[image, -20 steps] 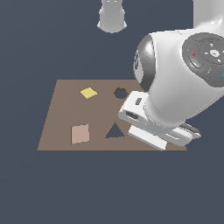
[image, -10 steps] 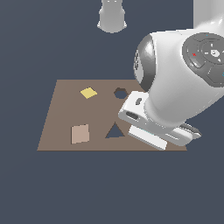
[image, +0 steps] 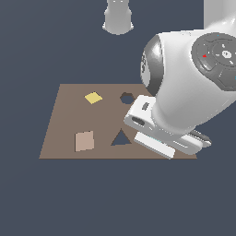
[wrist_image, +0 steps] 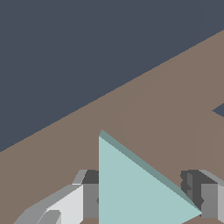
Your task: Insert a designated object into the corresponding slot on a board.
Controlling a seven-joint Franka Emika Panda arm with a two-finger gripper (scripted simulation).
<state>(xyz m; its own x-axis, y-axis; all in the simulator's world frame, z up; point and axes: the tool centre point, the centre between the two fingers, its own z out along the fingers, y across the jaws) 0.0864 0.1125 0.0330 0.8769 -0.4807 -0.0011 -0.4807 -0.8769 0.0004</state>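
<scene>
In the wrist view the designated object, a pale teal triangular block (wrist_image: 135, 192), sits between my two fingers (wrist_image: 87, 199), and both touch its sides. My gripper (wrist_image: 144, 203) is shut on it, low over the brown board (wrist_image: 166, 100). The exterior view shows the board (image: 64, 110) with the slot (image: 121, 138), a dark triangular cut-out, near its front edge. My arm's bulky white body covers the board's right part there, hiding the block.
A yellow square block (image: 93, 97) lies at the board's back and a pink block (image: 85, 140) at its front left. A dark hexagonal cut-out (image: 126, 97) sits behind the slot. A dark cut-out corner (wrist_image: 218, 109) shows in the wrist view. The robot's base (image: 118, 16) stands behind.
</scene>
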